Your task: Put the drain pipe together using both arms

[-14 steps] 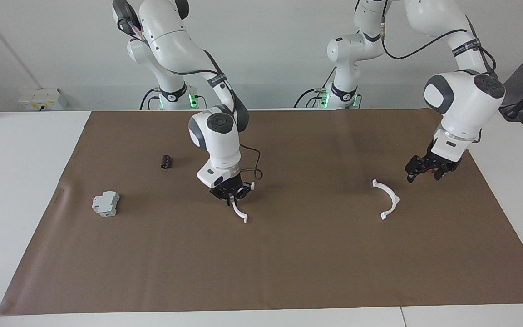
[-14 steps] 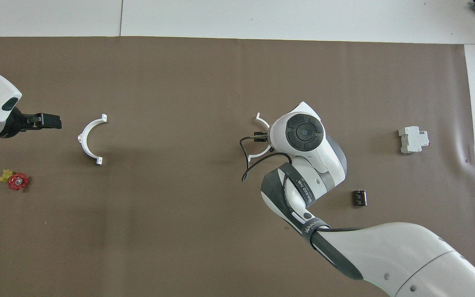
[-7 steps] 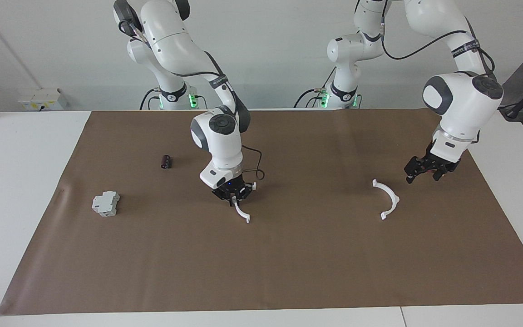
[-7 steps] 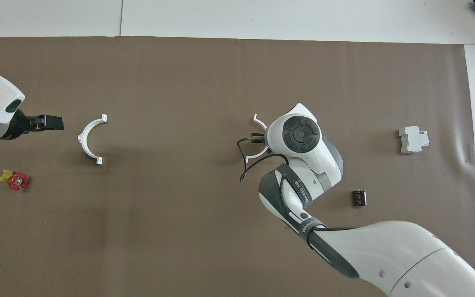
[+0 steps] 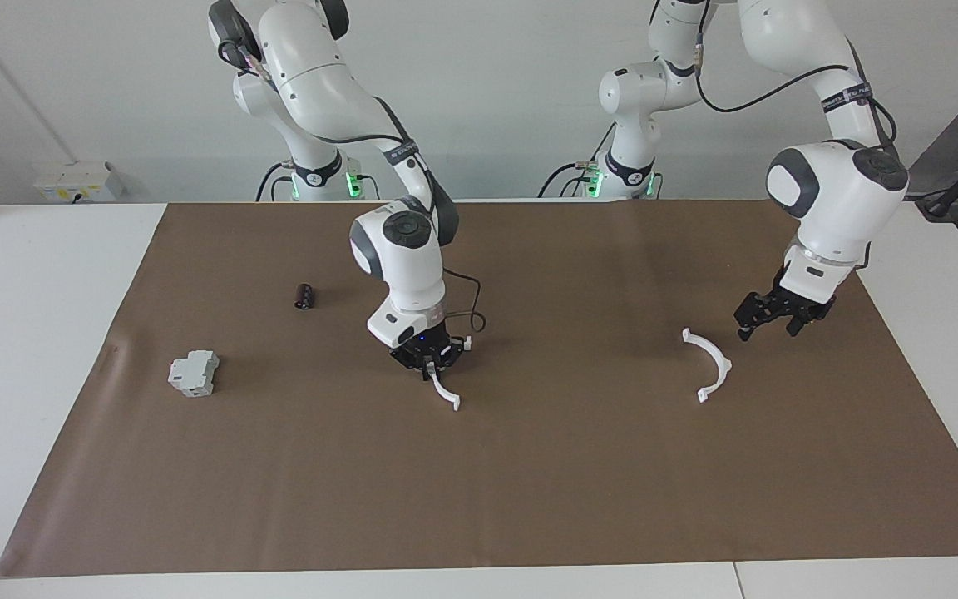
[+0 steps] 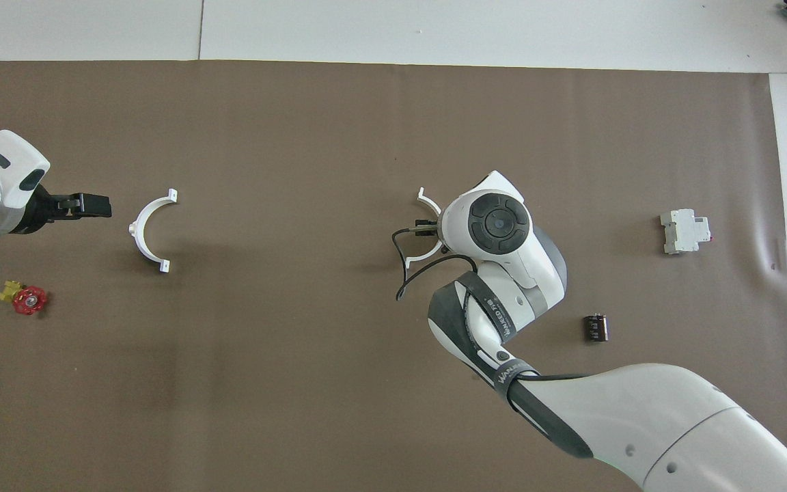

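Movement small on both sides during the last second. Right gripper (image 5: 427, 364), closed tight on the first half-ring (image 5: 444, 393), now shifted a little toward the left arm's end of the brown mat (image 5: 529, 482). First half-ring held level between the fingertips, both ends pointing toward the left arm's end; not possible to tell if it is clear of the mat. Seen from above, only the two ends of this half-ring (image 6: 425, 198) showing beside the wrist.

Left gripper (image 5: 766, 326) with the jaws wide and holding nothing, moved closer to the second half-ring (image 5: 720, 359), but not over it yet. Second half-ring lying flat on the mat toward the left arm's end, not moved, open side facing the right arm's end. In the overhead view, left gripper (image 6: 91, 204) just beside the second half-ring (image 6: 135, 229), apart from it.

Meaning for the task, as a judgement: one half secured, other half about to be picked, joining still far from done, halves well apart.

Grey-white box (image 5: 194, 372), black cylinder (image 5: 304, 295) and red valve handle (image 6: 28, 299) untouched, not in the way.
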You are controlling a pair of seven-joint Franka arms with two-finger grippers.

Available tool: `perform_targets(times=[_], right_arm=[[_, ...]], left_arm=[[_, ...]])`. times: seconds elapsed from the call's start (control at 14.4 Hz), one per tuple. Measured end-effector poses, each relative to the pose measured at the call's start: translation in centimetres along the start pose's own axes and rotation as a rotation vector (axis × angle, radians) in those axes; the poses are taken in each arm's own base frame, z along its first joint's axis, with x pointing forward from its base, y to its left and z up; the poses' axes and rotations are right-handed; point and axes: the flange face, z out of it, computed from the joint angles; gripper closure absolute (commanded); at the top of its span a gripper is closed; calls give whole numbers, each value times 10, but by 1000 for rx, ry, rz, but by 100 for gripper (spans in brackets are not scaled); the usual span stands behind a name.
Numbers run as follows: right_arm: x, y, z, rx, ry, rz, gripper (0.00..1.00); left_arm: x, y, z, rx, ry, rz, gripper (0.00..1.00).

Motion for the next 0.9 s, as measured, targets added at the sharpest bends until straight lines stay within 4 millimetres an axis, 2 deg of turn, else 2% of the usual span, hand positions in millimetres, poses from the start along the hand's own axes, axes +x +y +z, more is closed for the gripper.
perform_targets(times=[0.14, 0.21, 0.35, 0.69, 0.9], right_arm=[[0, 0, 0, 1, 1, 2, 26], [0, -1, 1, 2, 2, 3, 15], [0, 0, 2, 2, 0, 3, 1], [4, 3, 2, 2, 4, 13, 1], [10, 5, -6, 3, 17, 20, 1]], left_arm=[[0, 0, 11, -1, -2, 0, 0], [1, 0, 17, -2, -5, 1, 0], [4, 6, 32, -5, 11, 10, 1], [12, 23, 99, -2, 64, 72, 1], [13, 20, 103, 1, 65, 74, 1]])
